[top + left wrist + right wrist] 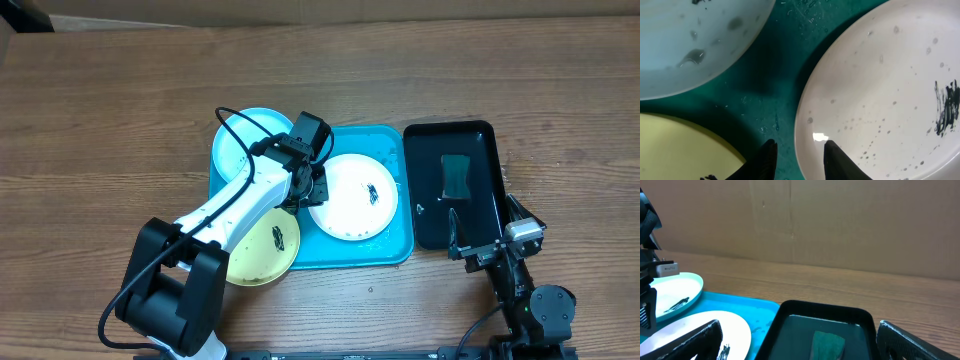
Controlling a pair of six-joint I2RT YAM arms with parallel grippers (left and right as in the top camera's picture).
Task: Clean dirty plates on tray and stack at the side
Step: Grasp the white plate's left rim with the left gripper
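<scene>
- Looking down on the tabletop (100, 120), I see the turquoise tray (398, 252) in the middle, carrying all three plates side by side, none stacked.
- The light blue plate (240, 150) sits at the tray's far left corner and reaches out past the far rim. It has grey wet blotches and a dark mark on it.
- The white plate (350, 205) lies flat across the tray's right half. It is speckled with droplets and has a dark green-black smear (946, 107) towards its right side.
- The yellow-green plate (260, 250) lies at the near left corner, hanging out over the tray's edge, with a small dark spot on it.
- The tray floor between the plates looks wet.
- Just to the right of the turquoise tray stands a black tray (430, 215) with a green sponge (457, 175) lying in it.
- My left gripper (800, 147) is low over the turquoise tray, between the three plates, with its fingers only partly apart.
- The white plate's rim passes between those fingers, one over the bare tray floor and the other over the plate. Nothing is clamped, and I cannot tell whether either finger touches.
- My right gripper (799, 330) hangs at the near edge of the black tray, spread wide. It holds nothing and is apart from the sponge.
</scene>
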